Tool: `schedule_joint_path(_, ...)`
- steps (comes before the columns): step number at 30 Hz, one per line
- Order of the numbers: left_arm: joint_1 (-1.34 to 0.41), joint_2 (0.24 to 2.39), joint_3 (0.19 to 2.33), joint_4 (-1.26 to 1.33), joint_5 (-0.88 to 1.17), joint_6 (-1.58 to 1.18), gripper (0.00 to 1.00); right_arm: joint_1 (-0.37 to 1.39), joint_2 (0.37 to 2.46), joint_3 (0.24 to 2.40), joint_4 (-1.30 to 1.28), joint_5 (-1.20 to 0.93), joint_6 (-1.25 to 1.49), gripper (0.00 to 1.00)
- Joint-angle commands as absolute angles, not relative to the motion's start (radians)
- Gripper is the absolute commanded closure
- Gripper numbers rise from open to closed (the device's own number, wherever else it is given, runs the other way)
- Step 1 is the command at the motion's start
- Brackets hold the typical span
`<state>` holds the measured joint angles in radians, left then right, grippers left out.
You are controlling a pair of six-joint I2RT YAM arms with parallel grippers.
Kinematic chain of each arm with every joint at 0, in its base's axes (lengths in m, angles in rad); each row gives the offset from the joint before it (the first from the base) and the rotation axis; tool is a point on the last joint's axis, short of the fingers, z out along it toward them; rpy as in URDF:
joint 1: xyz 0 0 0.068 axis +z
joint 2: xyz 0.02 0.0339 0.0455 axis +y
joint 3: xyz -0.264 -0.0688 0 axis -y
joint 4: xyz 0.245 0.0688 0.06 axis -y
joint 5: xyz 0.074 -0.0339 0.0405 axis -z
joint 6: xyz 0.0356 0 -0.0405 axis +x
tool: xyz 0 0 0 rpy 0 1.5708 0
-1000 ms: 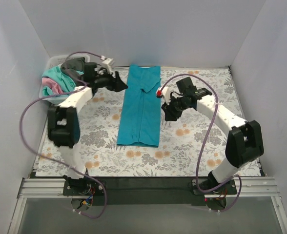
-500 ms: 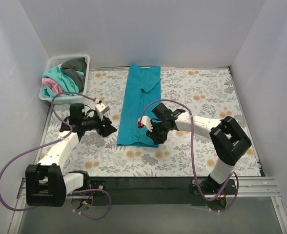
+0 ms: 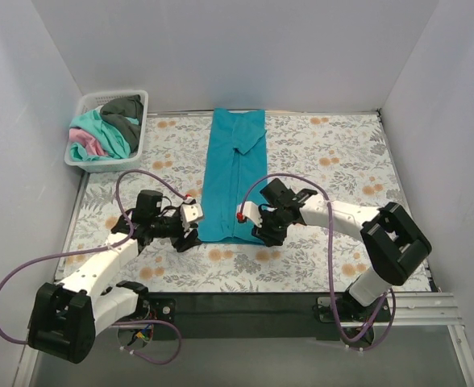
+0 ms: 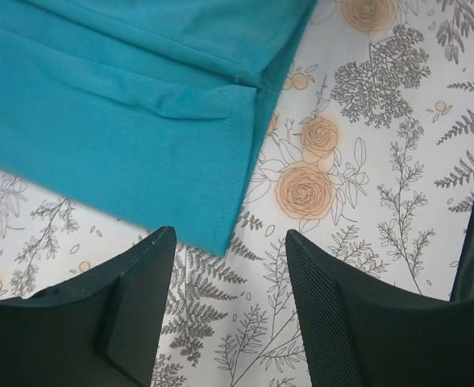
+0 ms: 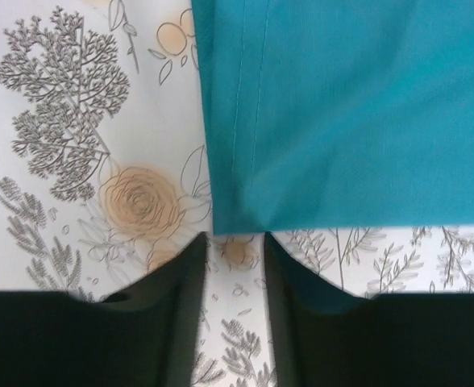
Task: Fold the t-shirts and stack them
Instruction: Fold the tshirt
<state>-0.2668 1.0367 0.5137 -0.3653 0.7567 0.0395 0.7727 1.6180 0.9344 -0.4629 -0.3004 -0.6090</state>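
Observation:
The deep teal-blue t-shirt [image 3: 233, 177] lies folded into a long narrow strip on the floral table cover, running from the back edge toward me. My left gripper [image 3: 190, 235] is open and low at the strip's near left corner. In the left wrist view that corner of the shirt [image 4: 124, 121] points into the gap of the gripper [image 4: 230, 240]. My right gripper [image 3: 263, 234] is open at the near right corner. In the right wrist view the shirt's hem [image 5: 342, 113] ends just at the tips of the gripper [image 5: 233, 242]. Neither holds cloth.
A white basket [image 3: 100, 165] at the back left holds a mint-green shirt [image 3: 100, 129], a pink one [image 3: 82, 147] and a dark grey one [image 3: 124, 109]. White walls close in the left, back and right sides.
Both arms have come down from beside the shirt's far half to its near end. The left gripper closed in on the near left corner, the right on the near right corner.

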Motion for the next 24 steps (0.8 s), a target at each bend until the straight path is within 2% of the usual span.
schedule_joint_path(1, -0.302, 1.023, 0.497, -0.374, 0.726, 0.121, 0.47, 0.775, 1.508, 0.931, -0.515, -0.288, -0.656, 0.59)
schedule_joint_path(4, -0.314, 1.052, 0.488, -0.348, 0.715, 0.144, 0.47, 0.781, 1.456, 0.92, -0.486, -0.295, -0.675, 0.49)
schedule_joint_path(6, -0.325, 1.068, 0.48, -0.315, 0.712, 0.169, 0.48, 0.798, 1.448, 0.907, -0.457, -0.293, -0.689, 0.48)
schedule_joint_path(13, -0.35, 1.152, 0.453, -0.276, 0.718, 0.337, 0.57, 0.85, 1.446, 0.816, -0.33, -0.289, -0.756, 0.52)
schedule_joint_path(24, -0.361, 1.273, 0.449, -0.179, 0.707, 0.363, 0.57, 0.877, 1.519, 0.772, -0.216, -0.235, -0.75, 0.53)
